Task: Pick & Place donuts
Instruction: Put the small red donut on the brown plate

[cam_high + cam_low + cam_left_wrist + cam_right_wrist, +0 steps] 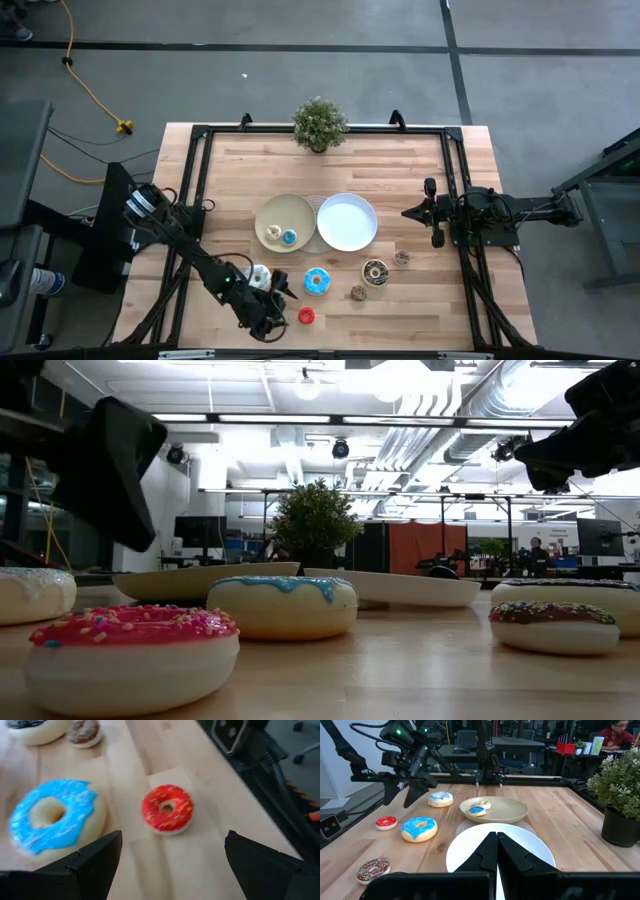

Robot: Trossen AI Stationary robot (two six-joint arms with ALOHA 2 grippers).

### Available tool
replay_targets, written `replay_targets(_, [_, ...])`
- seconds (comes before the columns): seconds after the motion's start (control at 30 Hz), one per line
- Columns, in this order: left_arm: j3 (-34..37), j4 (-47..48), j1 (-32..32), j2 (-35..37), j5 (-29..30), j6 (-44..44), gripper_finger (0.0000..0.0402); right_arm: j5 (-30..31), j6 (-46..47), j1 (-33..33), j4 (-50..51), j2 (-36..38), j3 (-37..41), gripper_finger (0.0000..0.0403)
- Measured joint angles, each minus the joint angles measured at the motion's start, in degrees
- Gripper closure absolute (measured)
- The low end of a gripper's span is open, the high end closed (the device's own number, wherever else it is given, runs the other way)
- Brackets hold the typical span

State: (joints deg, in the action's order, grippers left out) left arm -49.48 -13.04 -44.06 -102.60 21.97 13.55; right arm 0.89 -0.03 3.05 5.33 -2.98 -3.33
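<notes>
The left gripper point(272, 312) hovers with jaws spread wide above the table's near edge, just beside the small red donut point(306, 316), which lies on the wood next to the large blue donut point(317, 281). Two small donuts point(281, 235) sit in the beige plate point(285, 205). The right gripper point(408, 212), jaws pressed together, waits beside the white plate point(347, 222).

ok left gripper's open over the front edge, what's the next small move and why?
Probably move the left gripper forward and down around the small red donut. Its fingers are wide open above the table, and in the left wrist view the red donut lies loose on the wood between and just ahead of them, apart from the big blue donut. The right gripper waits shut at the right side.
</notes>
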Motion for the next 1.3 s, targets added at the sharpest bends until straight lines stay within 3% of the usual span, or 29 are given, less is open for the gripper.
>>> replay_targets(0.37, [0.6, -11.0, 0.1, -6.6, -0.1, 0.2, 0.0060, 0.0, 0.0, 0.0, 0.0, 0.0, 0.0, 0.0402])
replay_targets(1.3, [-2.0, -18.0, 0.7, -13.8, 2.9, 0.4, 0.0060, 0.0, 0.0, 0.0, 0.0, 0.0, 0.0, 0.0402])
